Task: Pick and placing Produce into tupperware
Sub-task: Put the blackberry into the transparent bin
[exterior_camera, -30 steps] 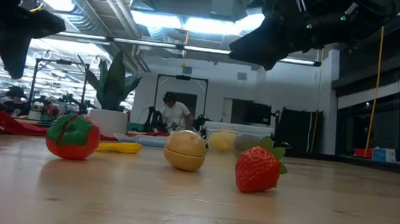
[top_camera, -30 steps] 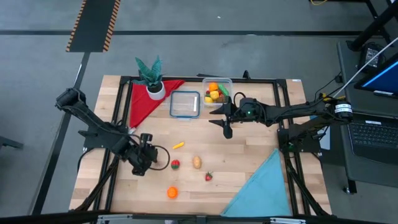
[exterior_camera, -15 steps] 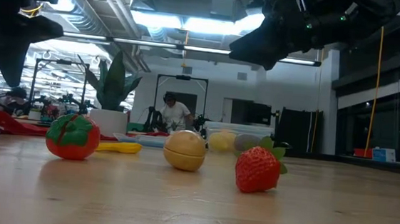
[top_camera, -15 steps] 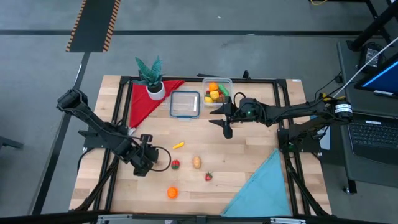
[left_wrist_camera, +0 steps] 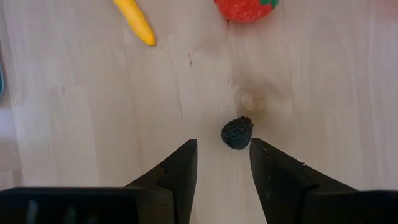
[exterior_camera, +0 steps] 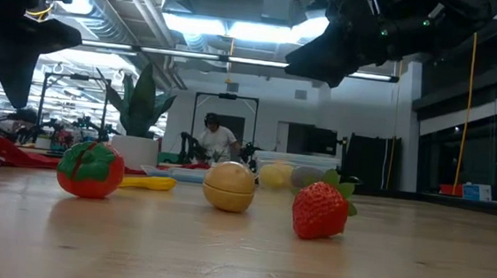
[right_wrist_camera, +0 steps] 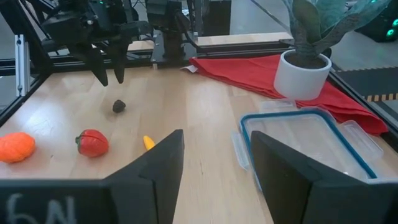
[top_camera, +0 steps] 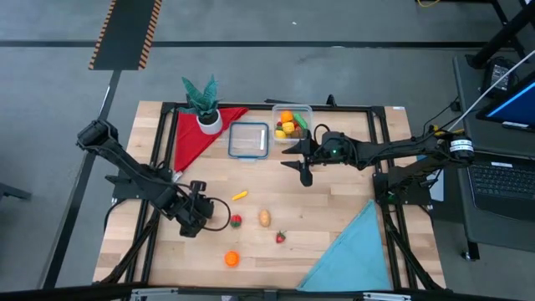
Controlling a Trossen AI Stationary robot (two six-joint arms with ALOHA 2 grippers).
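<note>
**Both grippers empty, produce split between table and tub**

Left gripper (left_wrist_camera: 222, 167) hung open, empty, over a dark berry (left_wrist_camera: 237, 132) near the table's (top_camera: 334, 209) left edge. Right gripper (right_wrist_camera: 213, 163) open, empty, beside the tub (top_camera: 292, 122) at the far edge.

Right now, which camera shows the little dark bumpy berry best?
The left wrist view: the small dark bumpy berry lies on bare wood just ahead of the open left claw. The right wrist view shows it far off. I can't make it out in the high or low views.
</note>
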